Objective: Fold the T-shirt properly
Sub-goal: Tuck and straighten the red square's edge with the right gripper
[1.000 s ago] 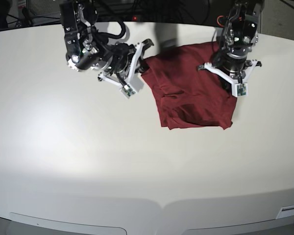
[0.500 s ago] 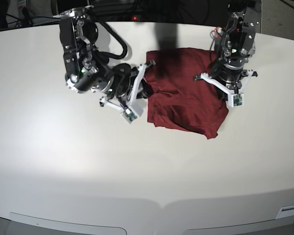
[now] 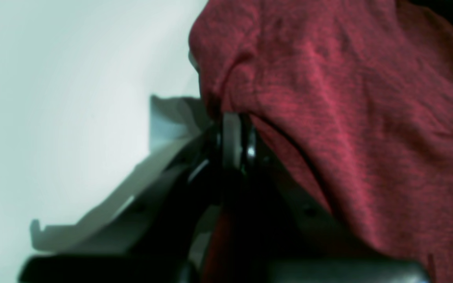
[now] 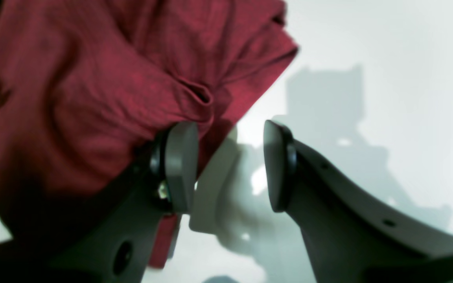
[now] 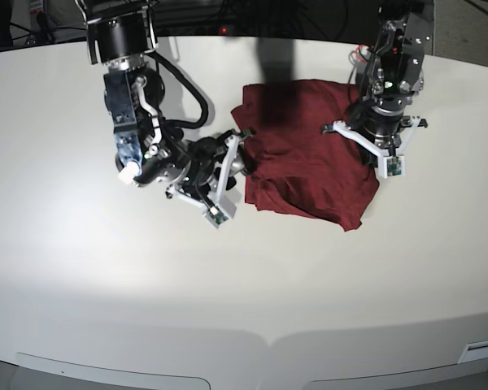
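Upper centre of the base view, the maroon T-shirt point(image 5: 305, 150) lies bunched on the counter point(image 5: 106, 268); left end effector point(image 3: 232, 139) pinches its fabric, right end effector point(image 4: 228, 165) spread beside its edge.

We see our right gripper point(image 4: 230, 165) parted over the table point(image 4: 387, 78), its left finger point(image 4: 181, 165) touching the T-shirt point(image 4: 92, 98).

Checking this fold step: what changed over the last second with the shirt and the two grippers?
The T-shirt shifted only slightly on the table. The right gripper has opened and let go of the shirt's edge, with bare table showing between its pads. The left gripper stays shut on the T-shirt at the opposite side.
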You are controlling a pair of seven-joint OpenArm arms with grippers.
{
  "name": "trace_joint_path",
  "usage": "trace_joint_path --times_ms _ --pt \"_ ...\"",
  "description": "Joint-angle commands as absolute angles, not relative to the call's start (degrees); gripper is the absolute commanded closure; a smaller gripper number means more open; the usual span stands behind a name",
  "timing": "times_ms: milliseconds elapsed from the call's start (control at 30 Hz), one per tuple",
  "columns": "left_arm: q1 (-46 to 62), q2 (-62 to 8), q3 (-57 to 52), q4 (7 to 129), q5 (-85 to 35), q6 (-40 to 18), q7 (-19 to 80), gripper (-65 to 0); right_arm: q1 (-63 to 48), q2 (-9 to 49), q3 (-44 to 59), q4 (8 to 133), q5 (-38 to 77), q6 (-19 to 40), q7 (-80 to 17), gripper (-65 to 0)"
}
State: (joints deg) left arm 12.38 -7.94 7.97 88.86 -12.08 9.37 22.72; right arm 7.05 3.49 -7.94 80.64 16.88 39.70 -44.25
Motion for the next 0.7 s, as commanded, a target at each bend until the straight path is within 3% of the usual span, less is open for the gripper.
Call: trace_joint_path --times_ms 0,433,667 --pt "12.2 -8.1 8.0 89.8 -12.1 9.2 22.6 0.0 9.3 3.3 -7.9 80.7 18.8 40.0 -42.9 -27.8" --pt "12.2 -8.1 8.0 89.8 -12.1 9.2 22.6 0.0 11.0 3.4 -7.9 79.8 38.1 40.0 -54.1 -27.8" --pt "12.2 -8.1 8.0 89.8 -12.1 9.2 22.7 0.0 11.0 3.4 -7.9 79.8 39.4 40.0 -55.6 -27.8"
